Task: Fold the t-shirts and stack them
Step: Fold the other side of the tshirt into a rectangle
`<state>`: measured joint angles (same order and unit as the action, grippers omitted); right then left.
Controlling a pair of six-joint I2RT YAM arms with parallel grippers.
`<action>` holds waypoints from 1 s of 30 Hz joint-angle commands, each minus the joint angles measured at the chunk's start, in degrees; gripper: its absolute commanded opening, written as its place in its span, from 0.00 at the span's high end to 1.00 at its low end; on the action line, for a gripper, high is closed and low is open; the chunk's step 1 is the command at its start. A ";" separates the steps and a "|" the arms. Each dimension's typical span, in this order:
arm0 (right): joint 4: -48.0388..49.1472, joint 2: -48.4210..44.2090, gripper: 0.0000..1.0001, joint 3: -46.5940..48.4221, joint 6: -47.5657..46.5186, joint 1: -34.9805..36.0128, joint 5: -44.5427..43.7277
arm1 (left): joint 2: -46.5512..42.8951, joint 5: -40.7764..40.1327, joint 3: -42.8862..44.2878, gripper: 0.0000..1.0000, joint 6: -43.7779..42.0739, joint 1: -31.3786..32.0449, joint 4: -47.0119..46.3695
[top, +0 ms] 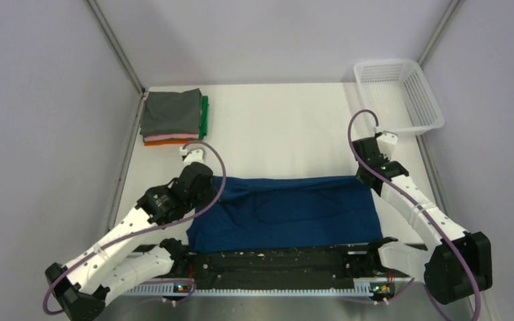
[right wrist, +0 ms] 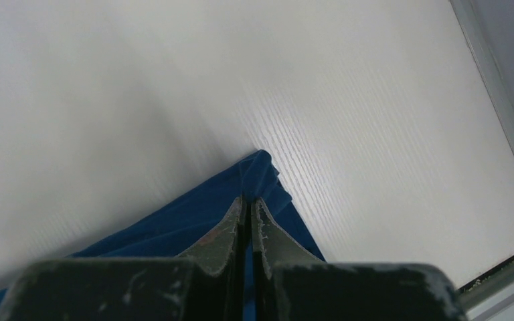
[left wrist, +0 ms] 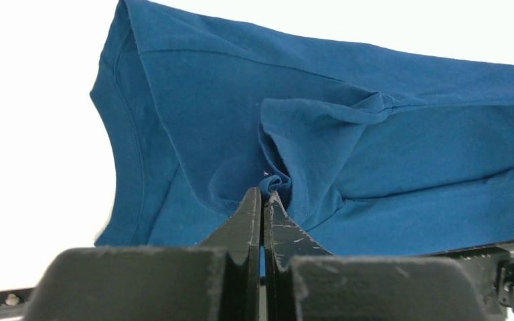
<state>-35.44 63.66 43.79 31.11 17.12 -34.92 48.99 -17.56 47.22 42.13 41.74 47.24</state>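
The navy blue t-shirt [top: 288,212] lies folded lengthwise across the near middle of the table, print hidden. My left gripper [top: 209,175] is shut on a bunched bit of its cloth at the far left end; in the left wrist view the left gripper [left wrist: 264,195] pinches a fold of the shirt [left wrist: 348,147]. My right gripper [top: 363,175] is shut on the shirt's far right corner; in the right wrist view the right gripper [right wrist: 248,200] pinches that corner [right wrist: 258,170] just above the table. A folded stack [top: 172,117], grey on top over pink, orange and green, sits far left.
A white mesh basket [top: 401,100] stands at the far right corner. A black strip [top: 274,262] runs along the table's near edge between the arm bases. Grey walls close in on both sides.
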 commanded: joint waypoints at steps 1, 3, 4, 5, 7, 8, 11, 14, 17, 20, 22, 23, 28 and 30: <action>-2.88 -3.20 0.98 0.69 1.56 -0.35 -1.56 | -5.56 1.87 -1.70 1.00 4.46 0.41 1.05; -3.64 -3.74 0.98 0.92 1.78 -0.29 -1.30 | -7.05 2.53 -1.18 1.00 4.34 0.50 1.42; -3.93 -4.16 0.98 1.01 1.87 -0.33 -0.84 | -7.55 3.06 -0.96 1.00 4.18 0.50 1.72; -4.27 -4.63 0.98 0.99 2.05 -0.34 -0.40 | -7.78 3.50 -0.56 1.00 4.12 0.56 2.42; -5.09 -5.51 0.97 0.74 2.65 -0.29 0.18 | -8.07 4.79 -0.16 1.00 4.19 0.63 3.62; -5.98 -5.98 0.96 0.62 3.47 -0.35 0.09 | -8.27 5.58 -0.29 1.00 4.48 0.63 4.10; -9.56 -7.32 0.95 0.64 6.00 -0.32 0.33 | -8.98 7.32 -1.00 1.00 5.86 0.80 6.73; -11.59 -9.22 0.93 -0.44 9.13 -0.30 2.18 | -10.20 8.63 -2.32 1.00 7.56 0.97 9.10; -14.05 -10.99 0.92 -2.13 13.11 -0.26 2.95 | -11.93 11.49 -4.22 1.00 9.04 1.05 10.50; -15.44 -13.23 0.91 -5.48 16.41 -0.25 4.57 | -13.41 16.40 -7.97 1.00 11.07 1.07 9.96; -15.45 -14.42 0.82 -7.44 18.08 -0.14 4.57 | -14.07 19.61 -11.15 1.00 12.84 1.11 9.49; -15.49 -14.48 0.80 -7.42 18.38 0.10 4.81 | -14.37 20.58 -12.60 1.00 13.80 1.16 9.64; -17.03 -15.97 0.56 -6.88 20.53 0.36 3.58 | -20.21 24.51 -16.61 0.52 17.38 1.31 11.94; -16.27 -18.19 0.47 -6.66 20.96 0.30 3.29 | -23.52 25.89 -16.58 0.06 17.25 1.35 11.84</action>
<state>-51.42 49.19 35.66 49.43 17.15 -30.26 30.98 3.44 30.44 57.36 42.81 58.96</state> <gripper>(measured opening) 0.462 0.617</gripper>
